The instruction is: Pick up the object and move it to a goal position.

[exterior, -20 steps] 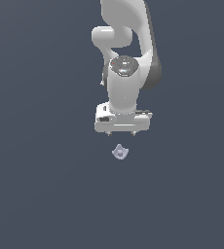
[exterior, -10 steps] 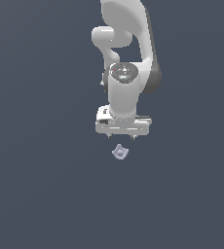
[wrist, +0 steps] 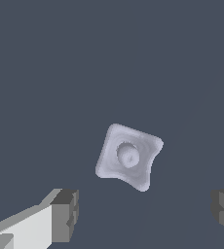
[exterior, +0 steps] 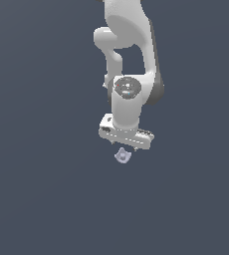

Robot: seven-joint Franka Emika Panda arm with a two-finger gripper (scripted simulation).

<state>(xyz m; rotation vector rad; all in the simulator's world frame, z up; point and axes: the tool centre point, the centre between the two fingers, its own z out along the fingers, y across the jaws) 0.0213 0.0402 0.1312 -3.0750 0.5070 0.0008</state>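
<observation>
We see the dark grey floor [exterior: 42, 199] filling the whole scene, flat and plain. Over it the white arm [exterior: 129, 60] comes down from above in the exterior view, its wrist bent toward the ground. At its end we have the gripper [exterior: 125, 144], hanging low just above the surface. From the wrist view we catch its two fingers [wrist: 65, 215] spread wide, one at each side, with nothing between them. And there we spot the object [exterior: 122, 156], a tiny pale lavender-grey lump with pointed corners, lying on the floor just below the gripper and clear of it. In the wrist view the object [wrist: 128, 156] shows a small round bump in its middle, and it sits between the lines of the two fingers, touching neither.
</observation>
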